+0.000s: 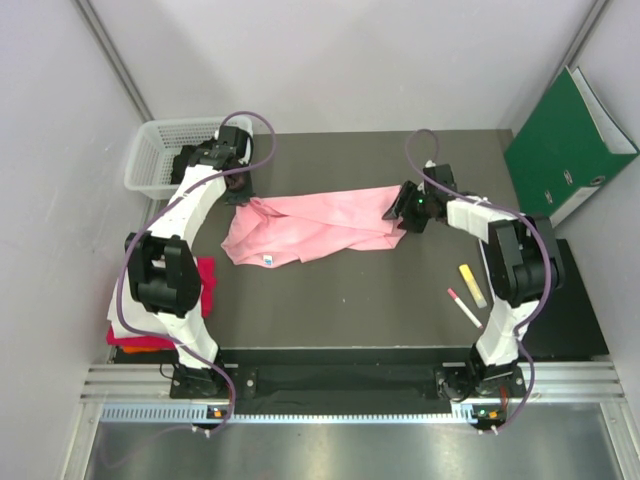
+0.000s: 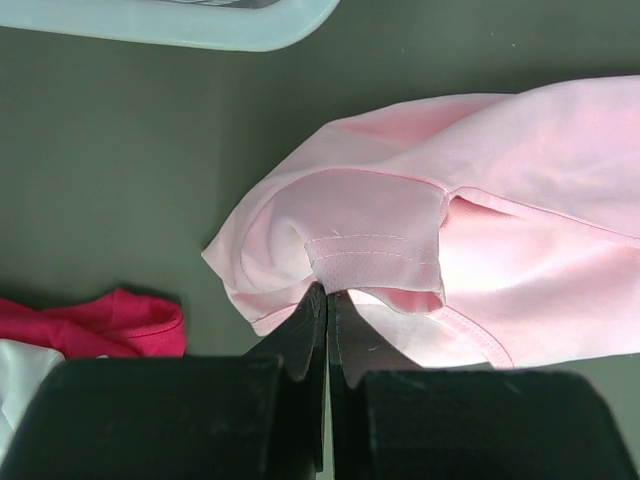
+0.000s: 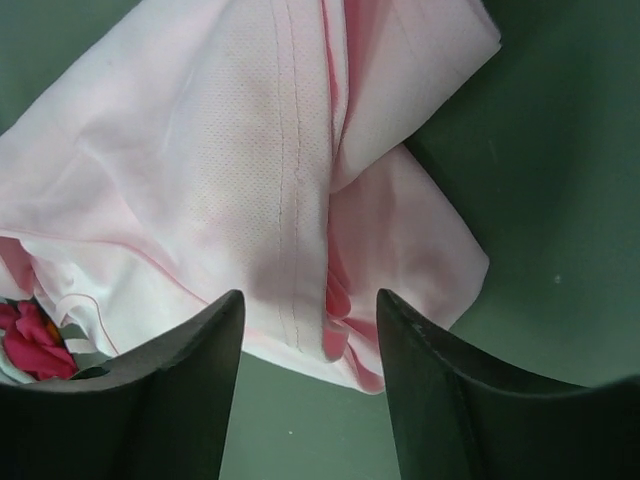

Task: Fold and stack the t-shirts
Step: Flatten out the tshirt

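A light pink t-shirt (image 1: 320, 225) lies crumpled lengthwise across the middle of the table, its white neck label (image 1: 268, 259) at the near left. My left gripper (image 1: 240, 190) is at the shirt's far left corner. In the left wrist view it (image 2: 328, 292) is shut, pinching a stitched hem of the pink shirt (image 2: 480, 190). My right gripper (image 1: 405, 212) is at the shirt's right end. In the right wrist view it (image 3: 310, 305) is open, its jaws straddling the edge of the pink shirt (image 3: 250, 170) without gripping it.
A pile with a magenta-red shirt (image 1: 205, 275), a white layer and an orange one (image 1: 140, 350) sits at the near left, partly behind the left arm. A white mesh basket (image 1: 160, 150) stands at the far left. A green binder (image 1: 570, 145) leans at the far right. A yellow marker (image 1: 472, 284) and a pink marker (image 1: 463, 307) lie at the near right.
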`<act>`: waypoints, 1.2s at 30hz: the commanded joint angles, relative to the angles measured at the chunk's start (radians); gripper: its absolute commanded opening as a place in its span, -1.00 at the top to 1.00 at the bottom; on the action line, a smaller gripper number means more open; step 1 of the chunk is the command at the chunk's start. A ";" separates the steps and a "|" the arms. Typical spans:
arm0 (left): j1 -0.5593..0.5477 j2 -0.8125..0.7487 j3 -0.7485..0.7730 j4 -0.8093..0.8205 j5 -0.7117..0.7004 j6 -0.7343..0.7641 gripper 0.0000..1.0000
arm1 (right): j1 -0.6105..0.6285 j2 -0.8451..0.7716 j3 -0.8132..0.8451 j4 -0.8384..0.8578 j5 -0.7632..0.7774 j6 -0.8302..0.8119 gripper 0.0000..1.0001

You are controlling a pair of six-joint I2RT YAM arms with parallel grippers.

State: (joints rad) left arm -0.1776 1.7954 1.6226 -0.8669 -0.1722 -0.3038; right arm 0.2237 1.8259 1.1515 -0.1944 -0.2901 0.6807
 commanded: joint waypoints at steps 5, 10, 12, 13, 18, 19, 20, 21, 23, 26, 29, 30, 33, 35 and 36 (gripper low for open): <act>0.001 -0.030 -0.001 0.023 -0.013 0.009 1.00 | 0.057 0.075 0.092 0.041 -0.049 0.036 0.34; 0.001 -0.031 0.003 0.019 -0.027 0.011 1.00 | 0.068 0.039 0.105 0.001 -0.049 0.048 0.99; 0.001 -0.036 0.008 0.016 -0.032 0.009 1.00 | 0.068 -0.011 0.116 -0.026 -0.034 0.046 1.00; 0.001 -0.034 0.011 0.014 -0.035 0.009 1.00 | 0.068 -0.042 0.126 -0.064 -0.012 0.037 1.00; 0.001 -0.037 0.046 0.006 -0.052 0.012 1.00 | 0.062 -0.076 0.276 -0.229 0.055 -0.044 0.91; 0.001 -0.034 0.052 0.008 -0.052 0.011 1.00 | 0.062 -0.067 0.296 -0.247 0.077 -0.075 0.86; 0.001 -0.034 0.053 0.008 -0.049 0.012 1.00 | 0.059 -0.059 0.325 -0.276 0.086 -0.084 0.84; 0.001 -0.030 0.054 0.008 -0.047 0.009 1.00 | 0.054 -0.050 0.335 -0.281 0.085 -0.093 0.82; 0.001 -0.028 0.053 0.008 -0.036 0.008 1.00 | 0.051 -0.017 0.344 -0.280 0.071 -0.102 0.76; 0.001 -0.036 0.039 0.008 -0.030 0.003 1.00 | 0.049 0.027 0.326 -0.231 0.019 -0.092 0.69; 0.001 -0.050 0.017 0.016 -0.033 0.003 1.00 | 0.049 0.055 0.258 -0.121 -0.035 -0.041 0.69; 0.001 -0.053 0.014 0.017 -0.035 0.003 1.00 | 0.049 0.071 0.246 -0.097 -0.050 -0.020 0.79; 0.003 -0.062 0.013 0.014 -0.049 0.008 1.00 | 0.051 0.079 0.222 -0.054 -0.075 0.009 0.96; 0.001 -0.068 0.025 0.002 -0.056 0.011 1.00 | 0.051 0.056 0.231 -0.053 -0.067 0.002 1.00; 0.003 -0.071 0.043 -0.001 -0.062 0.012 1.00 | 0.051 0.024 0.240 -0.071 -0.043 -0.009 1.00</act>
State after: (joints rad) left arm -0.1776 1.7924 1.6360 -0.8684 -0.2031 -0.3031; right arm 0.2741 1.9148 1.3659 -0.3275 -0.3267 0.6617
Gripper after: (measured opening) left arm 0.010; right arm 0.015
